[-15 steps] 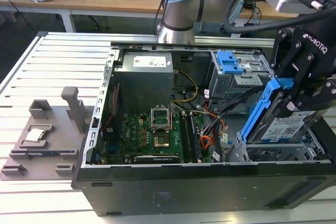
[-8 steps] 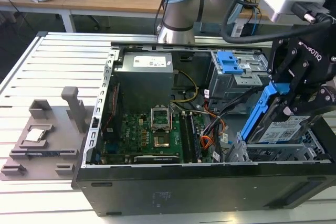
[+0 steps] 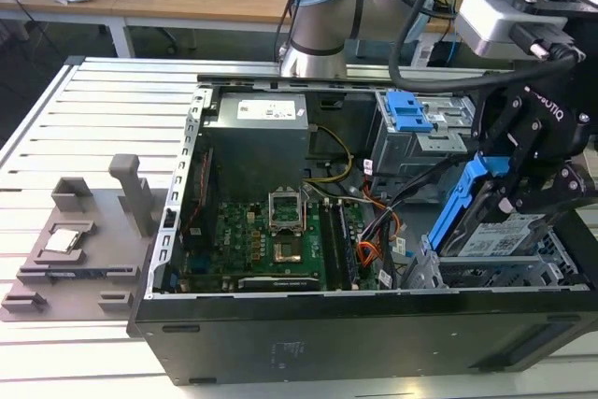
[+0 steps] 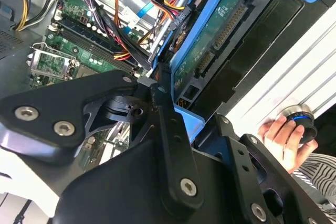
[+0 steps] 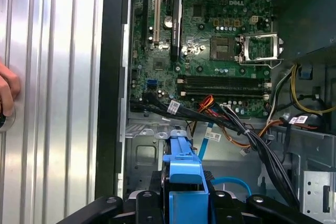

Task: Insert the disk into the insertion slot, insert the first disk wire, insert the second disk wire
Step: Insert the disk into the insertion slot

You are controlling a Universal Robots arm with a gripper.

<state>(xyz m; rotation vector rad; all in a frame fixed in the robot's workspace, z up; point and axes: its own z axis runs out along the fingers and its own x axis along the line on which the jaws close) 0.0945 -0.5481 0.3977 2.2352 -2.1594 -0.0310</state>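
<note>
The disk (image 3: 492,234), silver with a white-and-blue label in a bright blue carrier, hangs tilted at the exterior view's right end of the open computer case. My black gripper (image 3: 506,186) is shut on its carrier from above. The disk's lower end dips into the insertion slot (image 3: 447,273), a low silver perforated cage, while the upper end stands clear of it. The second wrist view has the disk's green circuit underside (image 4: 223,30) and connector edge beside one finger (image 4: 167,129). In the first wrist view the blue carrier (image 5: 184,174) sits above the slot's floor (image 5: 140,156). Loose black, orange and red wires (image 3: 385,223) lie beside the slot.
A taller grey cage with a blue latch (image 3: 409,111) stands behind the slot. The green motherboard (image 3: 271,240) and the power supply (image 3: 257,142) take up the rest of the case. A grey fixture plate (image 3: 79,249) lies on the slatted table. A person's hand (image 4: 283,139) rests on a knob.
</note>
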